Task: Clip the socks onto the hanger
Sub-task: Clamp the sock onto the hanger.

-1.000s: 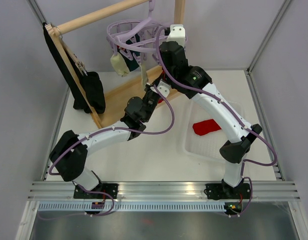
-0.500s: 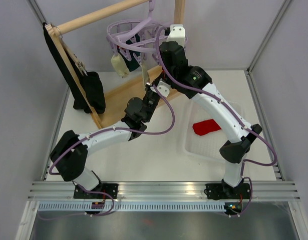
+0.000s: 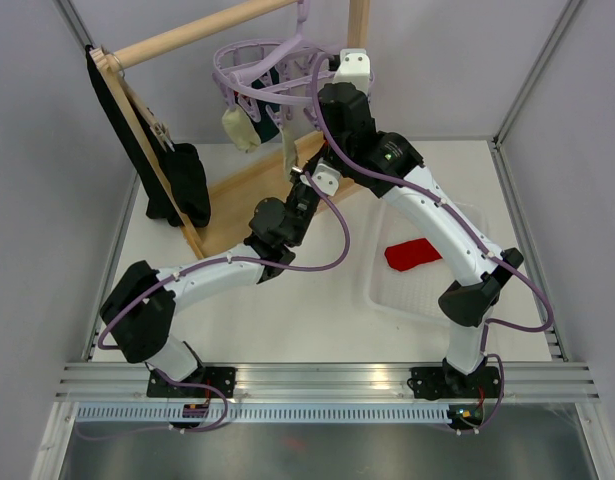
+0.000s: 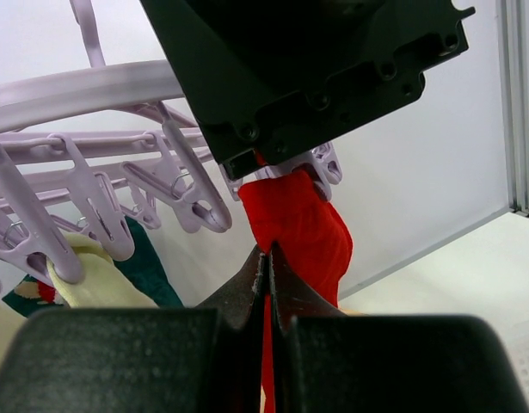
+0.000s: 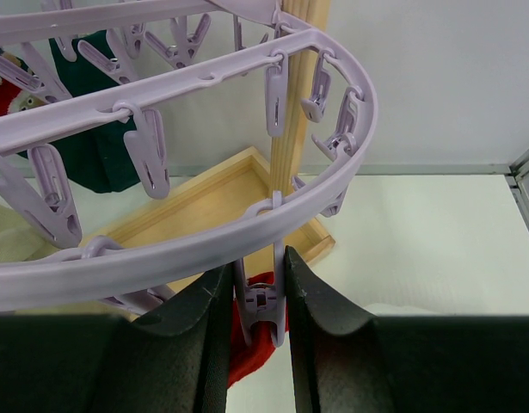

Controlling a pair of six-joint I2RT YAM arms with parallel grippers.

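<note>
My left gripper point(image 4: 266, 268) was pressed shut, pinching a red sock point(image 4: 298, 224) just under the hanger point(image 5: 204, 258); my right gripper point(image 5: 257, 297) squeezed one clip point(image 5: 261, 320) over that sock; cream sock point(image 3: 237, 128) & teal sock point(image 5: 105, 155) hung clipped already; I judged approx. half done, as a second red sock point(image 3: 412, 253) lay in the tray point(image 3: 407, 305).

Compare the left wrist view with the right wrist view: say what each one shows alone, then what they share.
Left wrist only: the left end effector shut on the red sock, held up just under the hanger. Right wrist only: the right end effector squeezing one clip, with the wooden rack behind. Both: the hanger, the red sock and a teal sock.
</note>
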